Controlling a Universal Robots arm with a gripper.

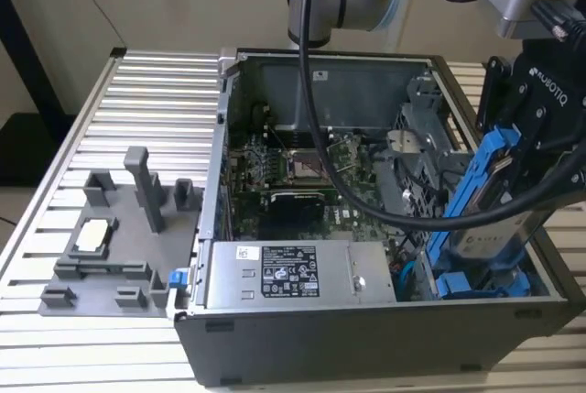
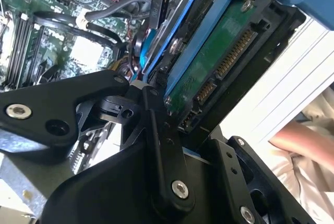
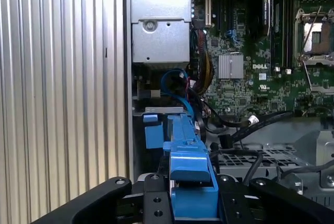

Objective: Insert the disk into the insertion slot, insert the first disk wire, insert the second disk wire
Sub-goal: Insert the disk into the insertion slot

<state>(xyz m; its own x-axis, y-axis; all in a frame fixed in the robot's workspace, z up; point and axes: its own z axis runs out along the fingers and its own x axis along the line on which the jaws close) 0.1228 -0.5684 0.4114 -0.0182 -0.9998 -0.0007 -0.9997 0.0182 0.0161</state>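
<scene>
Clamping the disk [image 1: 490,239], your gripper [image 1: 526,169] has its jaws closed on its blue frame. You hold it tilted over the open computer case [image 1: 366,347] at the exterior view's right, above another blue carrier [image 1: 476,283].

Exterior view: we find soft, even light with no hard shadows; we cannot place the source. The ribbed aluminium table [image 1: 137,91] reads pale and bright. Inside the open dark-grey metal computer case [image 1: 366,347] it is dimmer, with the green motherboard [image 1: 275,159] in shade.

First wrist view: the table ribs shine, and the motherboard is evenly lit and in focus. The black gripper [image 3: 192,203], nearest the lens, is a dark mass with little detail.

Second wrist view: white glare washes out the ground beyond the silver-grey disk in its bright blue plastic carrier [image 2: 209,72]. Its green underside is crisp; a person's hand [image 2: 297,140] is blurred.
</scene>
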